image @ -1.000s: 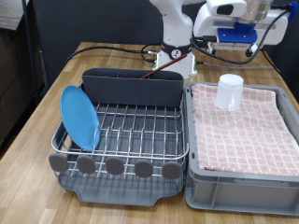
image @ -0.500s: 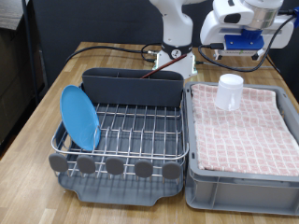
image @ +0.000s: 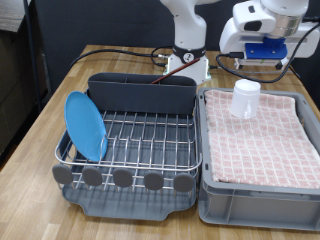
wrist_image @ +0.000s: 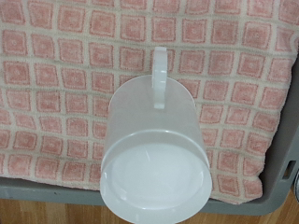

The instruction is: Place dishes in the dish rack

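Blue plate (image: 86, 125) stands slotted upright in the dish rack (image: 135, 140); the pincer (image: 262, 52) hangs above the white cup (image: 246, 98), fully open.

plate (image: 85, 125) upright at rack's (image: 150, 140) left end, remaining wires open

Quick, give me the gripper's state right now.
Gripper: above the white cup on the checked cloth; fully open. Nothing seen in its grasp.
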Controlling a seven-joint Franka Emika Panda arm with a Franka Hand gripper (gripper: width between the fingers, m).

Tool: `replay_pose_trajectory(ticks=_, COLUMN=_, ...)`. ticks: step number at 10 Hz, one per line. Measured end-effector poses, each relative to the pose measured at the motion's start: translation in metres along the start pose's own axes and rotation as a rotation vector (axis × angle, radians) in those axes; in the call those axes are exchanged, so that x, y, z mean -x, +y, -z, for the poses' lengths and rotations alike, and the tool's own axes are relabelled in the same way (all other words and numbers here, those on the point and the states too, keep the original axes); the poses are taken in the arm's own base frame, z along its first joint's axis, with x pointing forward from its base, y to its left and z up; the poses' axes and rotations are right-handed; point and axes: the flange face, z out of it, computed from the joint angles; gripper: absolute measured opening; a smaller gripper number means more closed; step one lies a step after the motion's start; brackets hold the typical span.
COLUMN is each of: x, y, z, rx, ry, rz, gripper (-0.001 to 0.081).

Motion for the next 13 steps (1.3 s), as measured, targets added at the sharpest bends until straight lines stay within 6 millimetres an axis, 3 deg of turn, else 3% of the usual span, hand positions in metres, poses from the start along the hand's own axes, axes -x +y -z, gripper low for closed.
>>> replay_pose_trajectory(ticks=3, x=0.000, y=-0.009, z=-0.011, rx=0.005, ry=-0.025, rz=-0.012, gripper=0.0802)
replay_pose_trajectory(ticks=13, x=-0.029, y=-0.030, z=-0.091, rx=0.049, ry=-0.123, rz=-0.091, gripper=0.0802)
